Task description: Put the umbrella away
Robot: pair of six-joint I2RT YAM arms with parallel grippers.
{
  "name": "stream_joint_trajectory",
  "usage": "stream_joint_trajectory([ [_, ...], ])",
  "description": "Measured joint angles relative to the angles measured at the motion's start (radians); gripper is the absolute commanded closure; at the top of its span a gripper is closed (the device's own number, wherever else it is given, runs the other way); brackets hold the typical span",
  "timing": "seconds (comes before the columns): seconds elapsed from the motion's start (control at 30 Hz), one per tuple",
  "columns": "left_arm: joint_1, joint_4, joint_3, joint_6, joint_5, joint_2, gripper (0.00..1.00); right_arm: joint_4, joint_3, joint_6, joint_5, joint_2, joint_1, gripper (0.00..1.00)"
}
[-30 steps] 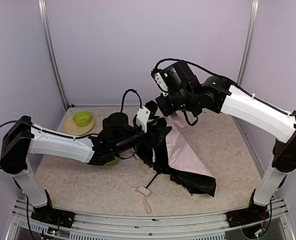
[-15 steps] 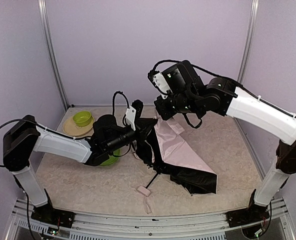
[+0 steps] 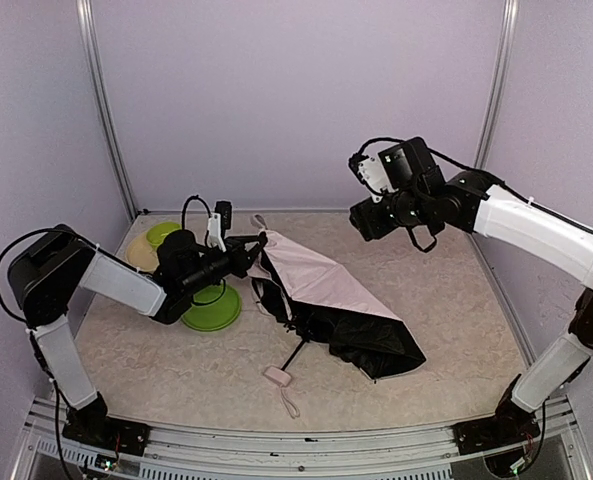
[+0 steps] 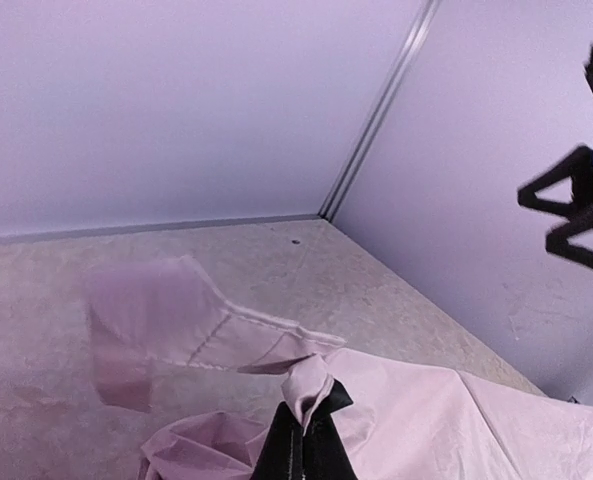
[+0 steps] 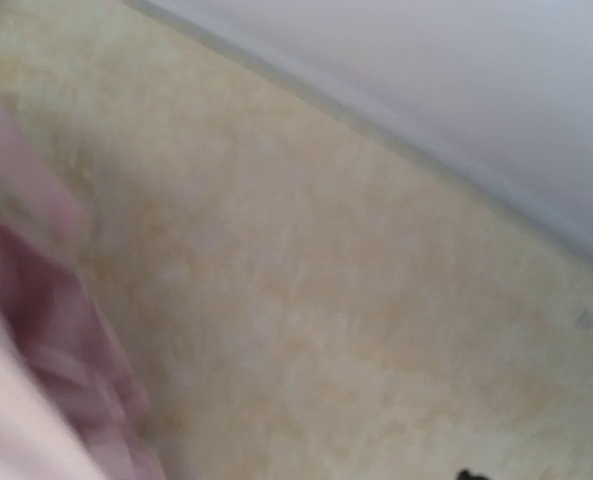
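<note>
Left fingers pressed shut on fold of pink cloth at far-left edge of umbrella. Left gripper held well above table, near green plate. Right gripper up in air, well apart from cloth; its fingers seen spread, nothing held.

Umbrella laid half open in middle of table: pink side up, black lining at near right, thin stick and small handle at front.

Cloth judged light, soft, floppy (likely to slide and bunch when pulled). Stick judged stiff. Best taken by stick or handle; cloth only gathered gently.
</note>
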Motion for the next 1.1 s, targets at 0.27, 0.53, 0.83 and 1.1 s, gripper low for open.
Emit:
stream_joint_trajectory([
  [0.27,0.117,-0.089,0.046,-0.216,0.011,0.151,1.0,0.032,-0.355,0.069,-0.186,-0.031,-0.092,0.37],
  [0.53,0.09,-0.349,0.259,-0.172,-0.028,0.24,0.99,0.095,-0.572,0.14,-0.423,-0.029,-0.069,0.42],
  [0.83,0.018,-0.477,0.368,-0.121,-0.037,0.389,0.97,0.246,-0.658,0.216,-0.629,-0.095,0.163,0.45],
  [1.1,-0.032,-0.497,0.411,-0.034,0.049,0.427,0.9,0.347,-0.671,0.231,-0.533,-0.323,0.414,0.44],
])
